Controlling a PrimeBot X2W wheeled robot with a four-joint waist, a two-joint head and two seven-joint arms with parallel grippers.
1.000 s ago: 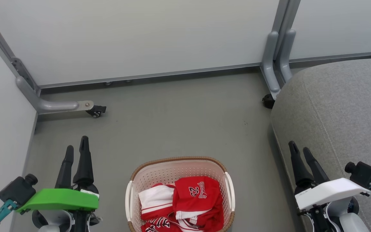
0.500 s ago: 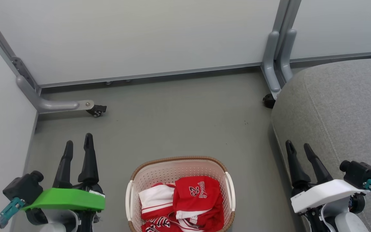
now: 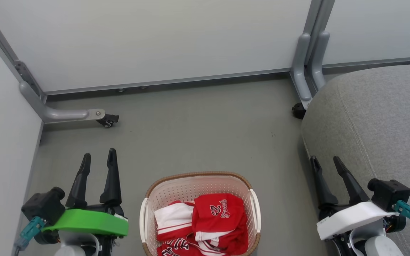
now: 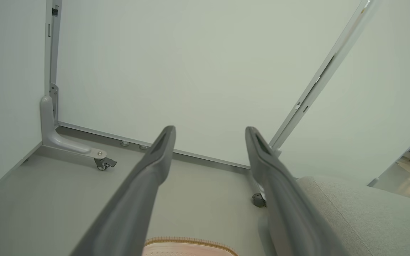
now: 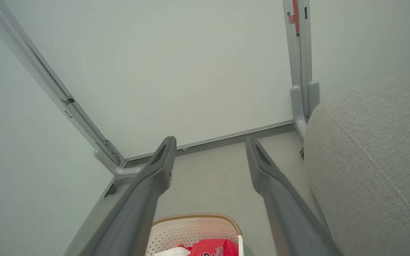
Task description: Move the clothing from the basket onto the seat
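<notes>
Clothing (image 3: 212, 222) sits in the basket (image 3: 198, 175) between our left gripper (image 3: 99, 153) and right gripper (image 3: 324, 158), both released; an off-centre descent could tip it.

Head camera high, looking steeply down at the floor (image 3: 198, 142), both wrist cameras low, facing forward to the partition wall (image 4: 190, 71), all three sharing the basket (image 3: 185, 188) rim and seat (image 3: 379, 117) corner.

Grey floor (image 3: 198, 131) boxed in by pale partition panels (image 3: 155, 39).
A grey metal foot (image 3: 68, 115) with a black caster (image 3: 107, 122) juts from the left corner; twin grey posts (image 3: 306, 67) rise at the right, another black caster (image 3: 297, 111) at their base.
</notes>
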